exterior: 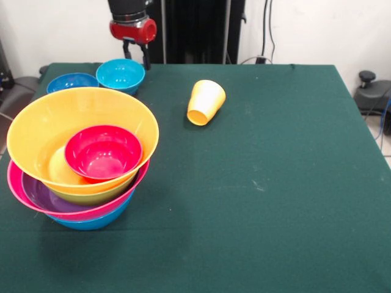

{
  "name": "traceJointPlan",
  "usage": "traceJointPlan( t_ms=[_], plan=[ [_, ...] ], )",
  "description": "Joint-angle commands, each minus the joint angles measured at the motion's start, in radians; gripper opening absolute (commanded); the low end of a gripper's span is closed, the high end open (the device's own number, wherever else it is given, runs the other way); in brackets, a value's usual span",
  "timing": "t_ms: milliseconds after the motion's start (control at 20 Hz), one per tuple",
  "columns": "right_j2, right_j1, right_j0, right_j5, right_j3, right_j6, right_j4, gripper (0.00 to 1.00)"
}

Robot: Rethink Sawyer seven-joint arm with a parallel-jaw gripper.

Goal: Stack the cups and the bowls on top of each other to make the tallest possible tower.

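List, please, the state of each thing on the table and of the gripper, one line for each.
gripper: open, just behind the light blue bowl, holding nothing.
light blue bowl: upright, empty.
dark blue bowl: upright, beside the light blue one.
yellow cup: lying on its side, apart from the bowls.
tower: nested bowls, leaning a little.
red bowl: upright, tilted inside the tower's top yellow bowl.

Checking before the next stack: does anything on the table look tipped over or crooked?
Yes. The yellow cup lies on its side on the green table, apart from everything. In the tower, the yellow bowl sits tilted, with the small red bowl inside it.
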Motion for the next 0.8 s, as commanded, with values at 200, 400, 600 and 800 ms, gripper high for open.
traceJointPlan(
  t_ms=[200,400,600,800],
  plan=[
    [0.240,-0.187,-0.023,0.262,0.034,-0.155,0.083,1.00],
    [0.270,-0.176,-0.032,0.284,0.021,-0.149,0.081,1.00],
    [0.270,-0.169,-0.019,0.272,0.019,-0.116,0.065,1.00],
    [0.263,-0.150,-0.008,0.254,0.004,-0.093,0.043,1.00]
  ],
)
